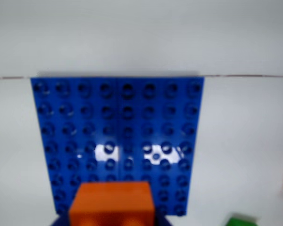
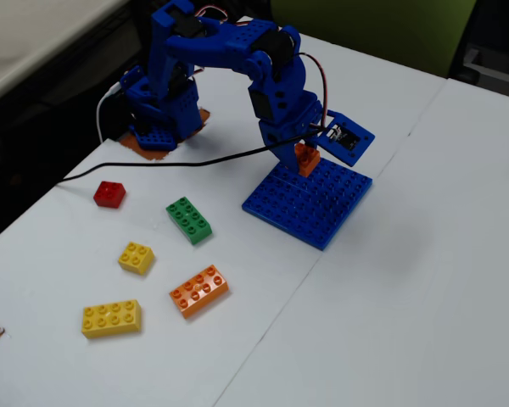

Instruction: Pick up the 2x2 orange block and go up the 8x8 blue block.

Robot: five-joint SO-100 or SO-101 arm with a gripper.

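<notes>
The 2x2 orange block (image 1: pixel 112 202) fills the bottom of the wrist view, with dark blue finger parts on both sides of it. My gripper (image 1: pixel 112 222) is shut on it. In the fixed view the gripper (image 2: pixel 304 157) holds the orange block (image 2: pixel 306 161) at the far left edge of the 8x8 blue block (image 2: pixel 314 203). I cannot tell whether the block touches the studs. The 8x8 blue block (image 1: pixel 118 122) lies flat on the white table, stretching ahead of the held block.
To the left of the plate in the fixed view lie a red brick (image 2: pixel 109 194), a green brick (image 2: pixel 189 220), a small yellow brick (image 2: pixel 137 257), a long orange brick (image 2: pixel 199 290) and a long yellow brick (image 2: pixel 111 318). A black cable (image 2: pixel 153 165) crosses the table.
</notes>
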